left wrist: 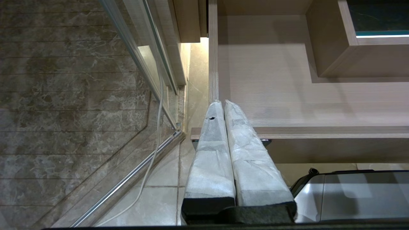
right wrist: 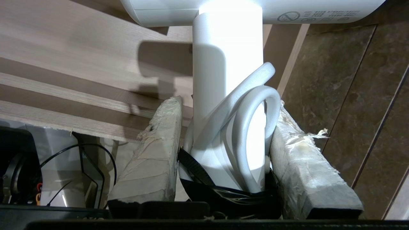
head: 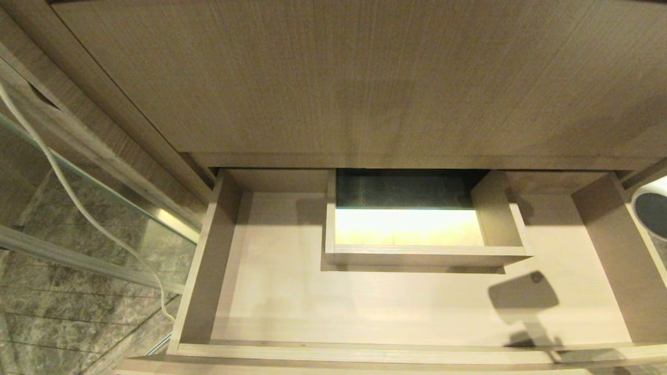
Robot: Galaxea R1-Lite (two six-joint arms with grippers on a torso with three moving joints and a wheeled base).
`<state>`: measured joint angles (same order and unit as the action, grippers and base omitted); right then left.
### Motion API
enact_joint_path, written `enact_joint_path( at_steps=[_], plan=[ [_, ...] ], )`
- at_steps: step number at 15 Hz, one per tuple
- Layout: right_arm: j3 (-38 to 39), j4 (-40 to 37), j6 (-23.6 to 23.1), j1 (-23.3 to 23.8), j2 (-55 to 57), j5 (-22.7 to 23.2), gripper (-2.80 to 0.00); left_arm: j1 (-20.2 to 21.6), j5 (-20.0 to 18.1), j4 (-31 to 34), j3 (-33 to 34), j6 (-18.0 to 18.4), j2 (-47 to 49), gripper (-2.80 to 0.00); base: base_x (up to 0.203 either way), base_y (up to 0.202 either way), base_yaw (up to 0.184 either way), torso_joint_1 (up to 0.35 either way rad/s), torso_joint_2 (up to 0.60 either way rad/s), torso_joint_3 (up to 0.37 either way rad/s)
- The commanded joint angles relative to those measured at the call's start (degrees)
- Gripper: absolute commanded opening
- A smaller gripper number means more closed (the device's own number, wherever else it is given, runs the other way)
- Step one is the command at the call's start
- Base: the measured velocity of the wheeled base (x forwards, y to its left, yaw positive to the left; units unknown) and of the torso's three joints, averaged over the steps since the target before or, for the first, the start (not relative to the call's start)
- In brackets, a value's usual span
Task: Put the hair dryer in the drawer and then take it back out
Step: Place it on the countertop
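**Hair dryer held beside the open drawer, not inside it**

The right gripper (right wrist: 223, 127) has its two tape-wrapped fingers (right wrist: 153, 153) standing about half apart, clamped on the handle of the white, smooth plastic hair dryer (right wrist: 227, 64). The looped white cord is pinched in alongside the handle. In the right wrist view the handle runs up the centre of the frame to the barrel, which lies across the top edge.

In the head view only the dryer's dark grey end face (head: 654, 213) shows, at the right edge, just outside the side wall of the wide, shallow, pale wood-grain drawer (head: 219, 260). A dryer-shaped shadow falls on the drawer floor at lower right. The drawer stands pulled out across the lower middle of the frame, and nothing lies on its floor. Its boxed rectangular cut-out (head: 417, 255) sits in the centre.

So the dryer is in hand and out of the drawer. Whether it is about to go in or has been lifted out cannot be told from this moment.

The right arm itself is outside the head view. The left gripper (left wrist: 223, 105) sits with its wrapped fingers pressed together, holding nothing, over the drawer's near left corner.
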<state>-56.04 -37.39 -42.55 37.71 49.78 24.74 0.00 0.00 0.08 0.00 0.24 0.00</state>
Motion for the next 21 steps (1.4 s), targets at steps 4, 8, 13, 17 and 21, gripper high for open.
enact_joint_path(
  at_steps=[4, 8, 13, 17, 21],
  plan=[
    [-0.7, -0.4, 0.0, 0.0, -1.2, 0.0, -2.80, 0.0, 0.0, 0.0, 0.0, 0.0, 0.0, -2.80, 0.000, 0.000, 0.000, 0.000, 0.00, 0.000],
    [0.1, -0.1, 0.1, 0.0, -2.1, 0.2, -2.80, 0.0, 0.0, 0.0, 0.1, 0.0, 0.0, -2.80, 0.000, 0.000, 0.000, 0.000, 0.00, 0.000],
    [0.6, -1.0, 0.6, 0.3, -3.9, 0.2, -2.80, 0.0, 0.0, 0.0, 0.1, 0.0, 0.0, -2.80, 0.000, 0.000, 0.000, 0.000, 0.00, 0.000],
    [0.4, -1.7, 0.6, 0.3, -4.2, 0.2, -2.80, 0.0, 0.0, 0.0, 0.0, 0.0, 0.0, -2.80, 0.000, 0.000, 0.000, 0.000, 0.00, 0.000],
    [0.2, -1.6, 0.7, 0.3, -4.3, 0.2, -2.80, 0.0, 0.0, 0.0, 0.0, 0.0, 0.0, -2.80, 0.000, 0.000, 0.000, 0.056, -0.12, -0.059]
  ],
)
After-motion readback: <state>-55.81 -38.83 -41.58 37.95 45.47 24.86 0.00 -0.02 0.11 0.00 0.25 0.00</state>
